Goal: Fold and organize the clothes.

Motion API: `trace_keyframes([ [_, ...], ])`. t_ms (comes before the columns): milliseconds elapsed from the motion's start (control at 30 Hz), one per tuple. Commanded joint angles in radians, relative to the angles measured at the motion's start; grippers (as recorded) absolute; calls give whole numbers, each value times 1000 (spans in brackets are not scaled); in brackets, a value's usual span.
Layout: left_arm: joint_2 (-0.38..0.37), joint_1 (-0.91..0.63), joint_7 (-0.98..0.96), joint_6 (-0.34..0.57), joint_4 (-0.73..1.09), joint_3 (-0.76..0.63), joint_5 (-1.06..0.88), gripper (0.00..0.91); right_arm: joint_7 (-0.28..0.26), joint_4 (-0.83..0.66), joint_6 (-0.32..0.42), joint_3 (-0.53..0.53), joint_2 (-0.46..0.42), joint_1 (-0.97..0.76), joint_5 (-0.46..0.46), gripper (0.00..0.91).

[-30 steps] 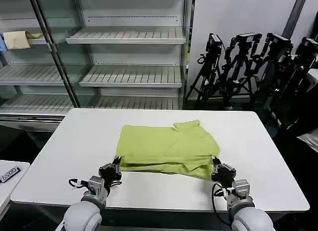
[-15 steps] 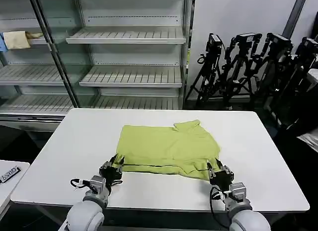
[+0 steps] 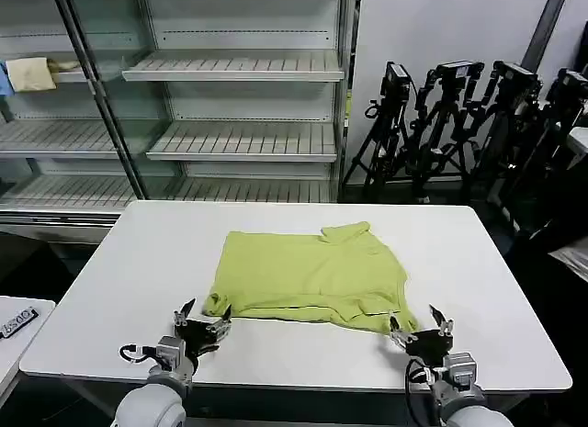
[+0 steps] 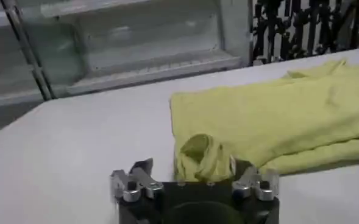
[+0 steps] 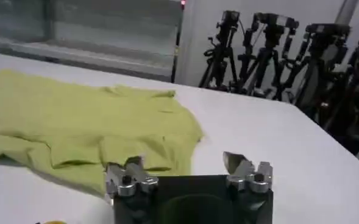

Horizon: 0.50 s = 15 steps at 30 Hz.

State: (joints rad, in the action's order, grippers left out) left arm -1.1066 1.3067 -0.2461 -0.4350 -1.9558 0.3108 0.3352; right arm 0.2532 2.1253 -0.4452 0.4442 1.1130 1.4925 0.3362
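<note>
The clothes are one lime yellow-green T-shirt (image 3: 312, 275), lying folded across the middle of the white table (image 3: 138, 252). My left gripper (image 3: 203, 317) is open at the shirt's near left corner. That bunched corner (image 4: 200, 157) lies loose between the spread fingers. My right gripper (image 3: 418, 319) is open just off the shirt's near right corner, with bare table between most of its jaws. In the right wrist view the shirt (image 5: 88, 122) spreads ahead of the right gripper (image 5: 182, 167), with its near edge by one finger. The left gripper (image 4: 188, 173) holds nothing.
Empty metal shelves (image 3: 239, 138) stand behind the table, with a small pale yellow cloth (image 3: 32, 73) on an upper left shelf. Black camera tripods (image 3: 459, 106) crowd the back right. A low side table (image 3: 16, 321) sits at the left.
Both grippers have opened and let go of the shirt's near edge, then drawn back toward the table's front. The shirt's near corners have dropped onto the table.
</note>
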Motion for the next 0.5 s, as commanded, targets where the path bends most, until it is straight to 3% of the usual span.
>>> trace_keyframes([
  [33,-6,-43,1,-7,40,-5,16,907,3,-21,-17,6,8,17,24,907],
  [67,-7,-47,1,-6,42,-7,16,826,2,-21,-20,1,9,16,33,907],
  [100,-7,-50,1,-4,43,-9,16,615,2,-20,-21,-4,9,15,39,887],
  [133,-7,-52,1,-2,45,-11,16,232,1,-21,-20,-8,10,15,42,584],
  [167,-6,-53,2,-1,47,-13,16,20,0,-21,-20,-13,10,15,47,212],
  [233,-5,-54,2,1,51,-17,17,20,-3,-23,-17,-20,9,15,53,0],
  [500,-4,-47,5,1,54,-20,23,20,-11,-33,-7,-28,3,7,67,0],
])
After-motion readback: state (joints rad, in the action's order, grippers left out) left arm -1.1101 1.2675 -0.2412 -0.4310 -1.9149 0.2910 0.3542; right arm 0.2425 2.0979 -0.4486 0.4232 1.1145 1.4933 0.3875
